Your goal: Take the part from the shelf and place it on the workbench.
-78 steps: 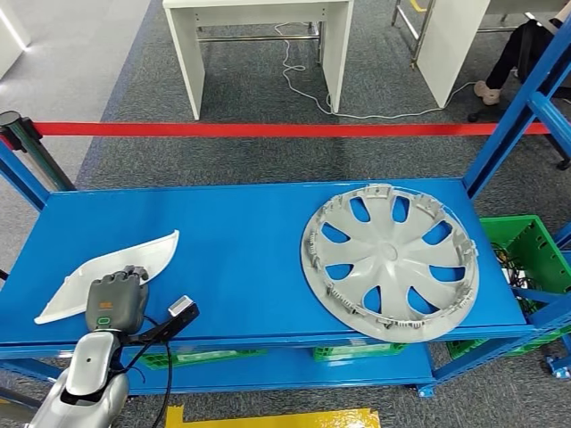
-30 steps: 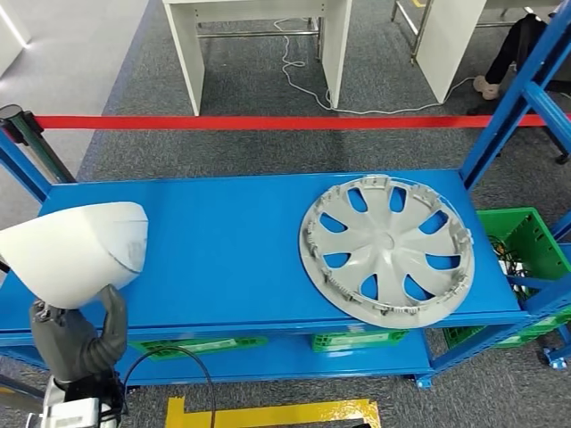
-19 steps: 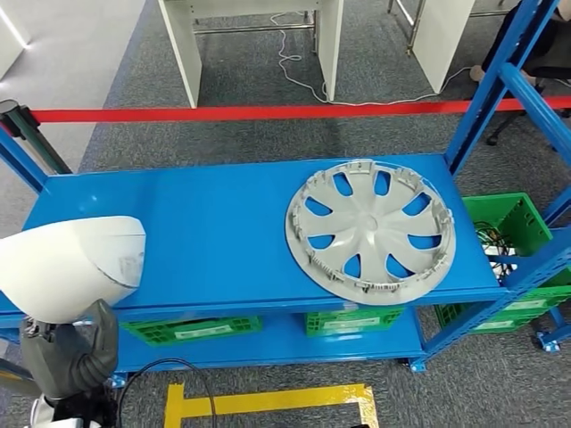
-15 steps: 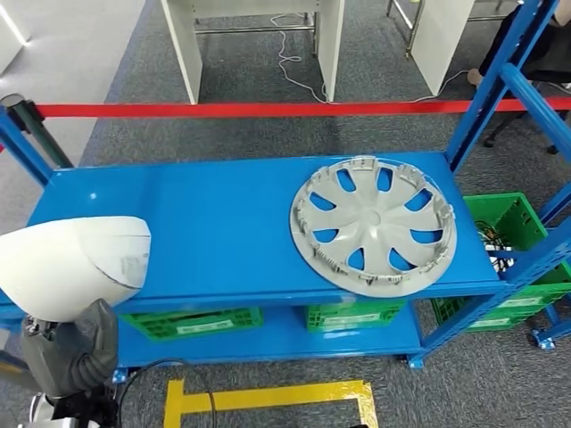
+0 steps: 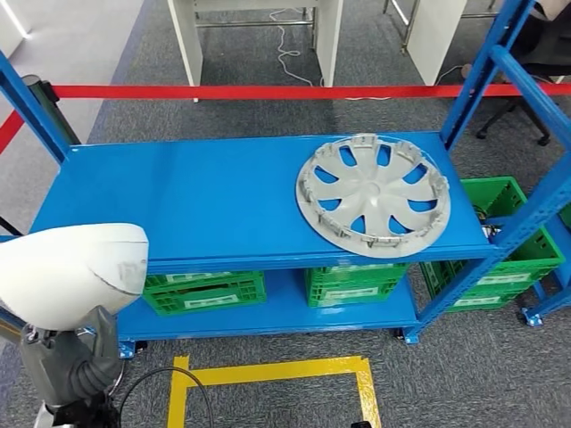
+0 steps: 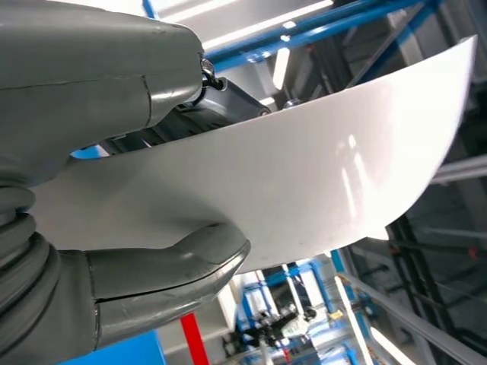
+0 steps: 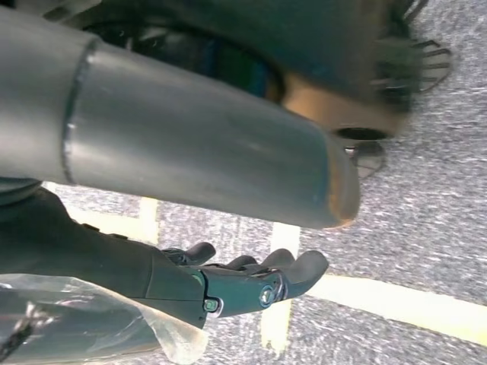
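I've got the blue shelf (image 5: pixel 222 201) out past my left hand (image 5: pixel 64 366), with the grey hubcap (image 5: pixel 374 193) lying flat on it, well away off to the hand's right. The white part (image 5: pixel 70 272) sits right on top of that hand, clamped between thumb and fingers. My right hand (image 7: pixel 241 281) hangs over the floor, fingers loosely apart, holding nothing.

Glossy smooth white plastic part (image 5: pixel 70 272) in matt grey left hand (image 5: pixel 67 361); painted blue metal shelf (image 5: pixel 222 201); rough grey carpet (image 5: pixel 471 374).
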You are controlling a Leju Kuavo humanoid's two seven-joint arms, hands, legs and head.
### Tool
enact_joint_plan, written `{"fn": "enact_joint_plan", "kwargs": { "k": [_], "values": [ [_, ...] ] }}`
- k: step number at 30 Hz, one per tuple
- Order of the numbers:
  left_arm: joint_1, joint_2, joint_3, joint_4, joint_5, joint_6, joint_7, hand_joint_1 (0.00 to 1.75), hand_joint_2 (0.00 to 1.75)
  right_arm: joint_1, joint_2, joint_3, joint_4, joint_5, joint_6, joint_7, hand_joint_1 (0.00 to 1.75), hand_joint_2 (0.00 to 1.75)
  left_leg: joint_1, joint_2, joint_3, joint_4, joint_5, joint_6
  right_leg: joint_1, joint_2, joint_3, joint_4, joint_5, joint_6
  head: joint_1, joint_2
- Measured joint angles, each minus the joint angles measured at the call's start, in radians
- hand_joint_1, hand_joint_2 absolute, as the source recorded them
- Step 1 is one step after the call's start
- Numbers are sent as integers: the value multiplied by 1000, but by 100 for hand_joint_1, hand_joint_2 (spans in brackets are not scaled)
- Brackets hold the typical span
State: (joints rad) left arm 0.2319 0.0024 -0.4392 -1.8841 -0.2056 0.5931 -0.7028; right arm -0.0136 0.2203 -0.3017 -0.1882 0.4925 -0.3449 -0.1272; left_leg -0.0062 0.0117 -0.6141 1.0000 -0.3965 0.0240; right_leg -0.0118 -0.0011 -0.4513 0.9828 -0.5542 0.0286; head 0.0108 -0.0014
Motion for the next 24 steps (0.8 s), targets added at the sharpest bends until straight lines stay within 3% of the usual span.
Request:
{"fn": "enact_joint_plan", "kwargs": {
  "k": [2, 3, 4, 5, 7, 8, 9, 10, 12, 14, 15, 16, 18, 19, 20, 22, 23, 24],
  "values": [
    [2, 1, -2, -3, 3, -1, 0, 175, 175, 1, 2, 0, 1, 5, 2, 7, 0, 0, 3, 1, -4, -1, 15, -13, 3, -1, -5, -15, 4, -12, 1, 0],
    [4, 3, -2, -4, 5, -2, 0, 175, 175, 2, 3, 0, 3, 7, 3, 11, 0, 0, 5, -1, -8, 4, 8, -19, 2, -4, -12, -16, 13, -21, 1, 0],
    [6, 4, -3, -5, 6, -3, 0, 175, 175, 2, 5, 0, 4, 9, 4, 15, 0, 0, 7, -2, -16, 22, -18, -25, 1, -6, -22, -17, 24, -30, 0, 0],
    [8, 6, -3, -6, 5, -4, 0, 175, 175, 2, 6, 0, 5, 10, 5, 18, 0, 0, 9, -4, -26, 59, -63, -31, 0, -8, -34, -18, 37, -37, -2, 0],
    [9, 9, -4, -6, 4, -5, 0, 175, 175, 3, 7, -1, 5, 12, 7, 20, 0, 0, 14, -5, -48, 181, -175, -41, 0, -10, -61, -17, 61, -42, -5, 0],
    [9, 10, -4, -6, 4, -6, 0, 175, 175, 3, 7, -1, 6, 13, 8, 21, 0, 0, 16, -5, -53, 241, -208, -45, 0, -11, -74, -15, 73, -42, -5, 0],
    [9, 11, -4, -6, 4, -6, 0, 175, 175, 3, 7, -1, 6, 13, 8, 21, 0, 0, 17, -5, -48, 278, -214, -48, 0, -12, -89, -13, 86, -40, -5, 0],
    [9, 12, -4, -6, 4, -6, 0, 175, 175, 3, 8, -1, 6, 13, 8, 22, 0, 0, 19, -5, -30, 283, -197, -50, 0, -12, -104, -10, 97, -37, -5, 0],
    [9, 13, -5, -6, 4, -6, 0, 175, 175, 3, 8, -1, 6, 13, 8, 22, 0, 0, 22, -6, 52, 190, -141, -49, -1, -12, -136, 0, 116, -29, -5, 0],
    [9, 13, -5, -7, 4, -6, 0, 175, 175, 3, 9, -1, 6, 13, 8, 22, 0, 0, 21, -9, 145, 47, -134, -43, 0, -11, -158, 12, 131, -18, -4, 0],
    [8, 13, -6, -7, 4, -6, 0, 175, 175, 2, 10, -1, 6, 13, 8, 22, 0, 0, 19, -12, 168, 0, -143, -38, 1, -10, -166, 16, 139, -12, -4, 0],
    [9, 14, -6, -8, 4, -6, 0, 175, 175, 2, 10, -1, 6, 14, 8, 23, 0, 0, 16, -13, 174, -19, -151, -32, 1, -10, -172, 16, 149, -6, -4, 0],
    [9, 15, -7, -8, 4, -6, 0, 175, 175, 4, 10, -1, 7, 14, 8, 23, 0, 0, 13, -12, 156, -23, -140, -14, -3, -9, -181, 16, 160, 7, -3, 0],
    [9, 15, -8, -8, 3, -6, 0, 175, 175, 5, 10, -1, 8, 14, 8, 23, 0, 0, 13, -9, 146, -23, -130, -3, -5, -8, -189, 26, 143, 12, -2, 0],
    [8, 15, -9, -8, 3, -6, 0, 175, 175, 7, 10, -1, 9, 14, 8, 24, 0, 0, 13, -7, 133, -24, -118, 6, -6, -6, -202, 52, 106, 15, -2, 0],
    [8, 15, -12, -8, -1, -6, 0, 175, 175, 7, 10, -1, 9, 17, 10, 27, 0, 0, 10, -4, 103, -24, -94, 17, -7, -3, -235, 164, -2, 18, 1, 0],
    [8, 15, -13, -8, -3, -6, 0, 175, 175, 7, 10, -1, 9, 19, 10, 28, 0, 0, 8, -3, 86, -23, -81, 19, -6, -3, -247, 230, -42, 18, 2, 0],
    [8, 15, -14, -8, -5, -6, 0, 175, 175, 7, 10, -1, 9, 20, 12, 29, 0, 0, 6, -3, 68, -21, -67, 20, -6, -2, -249, 282, -56, 18, 2, 0]
  ]
}}
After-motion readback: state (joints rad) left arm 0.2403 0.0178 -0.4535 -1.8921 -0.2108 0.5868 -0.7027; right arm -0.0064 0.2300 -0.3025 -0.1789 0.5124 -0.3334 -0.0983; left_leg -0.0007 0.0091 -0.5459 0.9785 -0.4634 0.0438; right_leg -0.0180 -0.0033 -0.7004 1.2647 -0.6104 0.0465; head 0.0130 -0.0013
